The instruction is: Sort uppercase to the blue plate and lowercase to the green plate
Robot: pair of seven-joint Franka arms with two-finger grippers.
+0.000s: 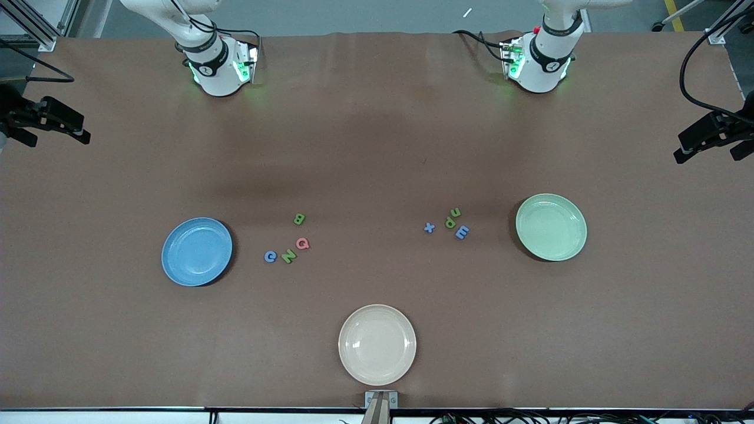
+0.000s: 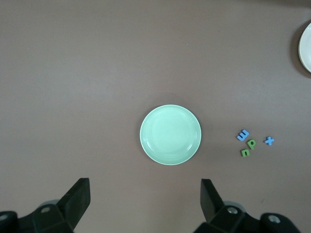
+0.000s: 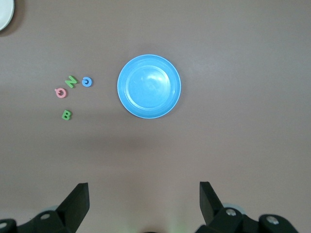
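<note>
The blue plate (image 1: 197, 251) (image 3: 149, 86) lies toward the right arm's end, bare. Beside it lie the capitals: green B (image 1: 299, 219) (image 3: 66, 115), pink Q (image 1: 303, 243) (image 3: 60, 92), green N (image 1: 288, 256) (image 3: 72, 81) and blue C (image 1: 270, 256) (image 3: 87, 81). The green plate (image 1: 551, 227) (image 2: 170, 135) lies toward the left arm's end, bare. Beside it lie blue x (image 1: 429, 227) (image 2: 269, 141), green p (image 1: 450, 222) (image 2: 251, 143), green u (image 1: 455, 212) (image 2: 245, 153) and blue m (image 1: 462, 232) (image 2: 243, 134). My left gripper (image 2: 145, 199) is open and empty, high over the table by the green plate. My right gripper (image 3: 144, 201) is open and empty, high by the blue plate.
A cream plate (image 1: 377, 344) lies mid-table, nearest to the front camera; its edge shows in the left wrist view (image 2: 307, 46) and the right wrist view (image 3: 4, 12). My black grippers are at both table ends. Brown tabletop (image 1: 377, 147) lies between the bases and the letters.
</note>
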